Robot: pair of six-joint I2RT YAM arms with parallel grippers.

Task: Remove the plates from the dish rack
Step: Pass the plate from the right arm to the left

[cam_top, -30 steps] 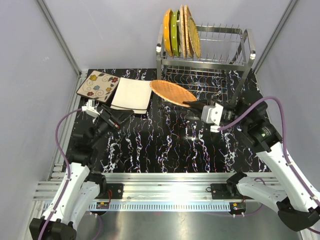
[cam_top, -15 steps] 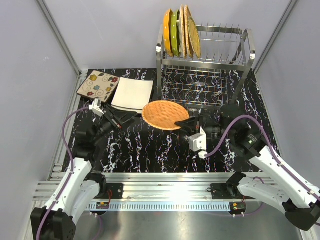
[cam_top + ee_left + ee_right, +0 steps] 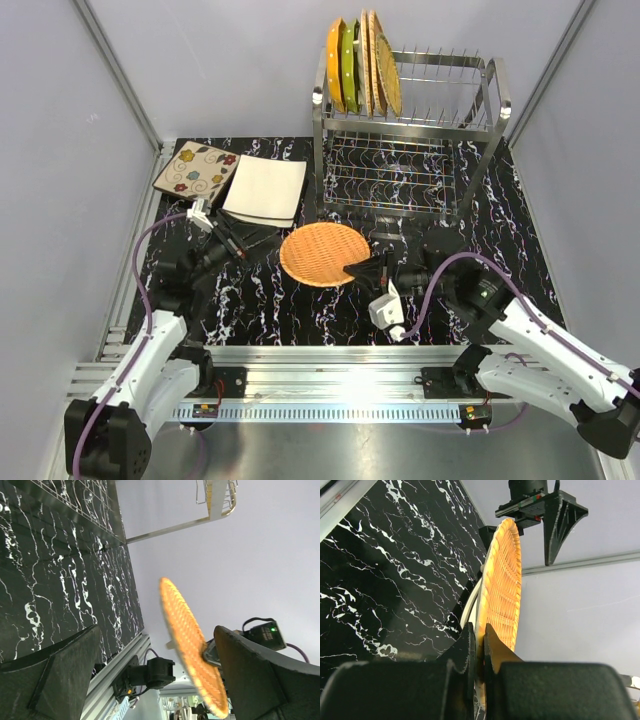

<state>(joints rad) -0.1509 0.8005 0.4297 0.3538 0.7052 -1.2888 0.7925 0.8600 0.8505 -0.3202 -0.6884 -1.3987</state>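
- Pale grey walls close in a black, white-veined worktop; from the top view we see a tall steel wire dish rack standing at its far side.
- On the rack's upper tier, at its left end, five plates stand on edge, close together: an orange plate, a green plate, and three woven tan ones, which we point to as the wicker trio.
- At the far left of the worktop lie a floral square plate and a white square plate, side by side with their edges meeting.
- In front of the rack, the right claw is clamped on the near right rim of a round wicker plate, held roughly flat above the worktop.
- Just left of that plate, the left claw is spread wide and holds nothing.
- In the left wrist view, the left claw gapes, and between its fingers we see the round wicker plate edge-on, clear of the worktop.
- In the right wrist view, the right claw pinches the rim of the round wicker plate, with the left claw just past its far edge.
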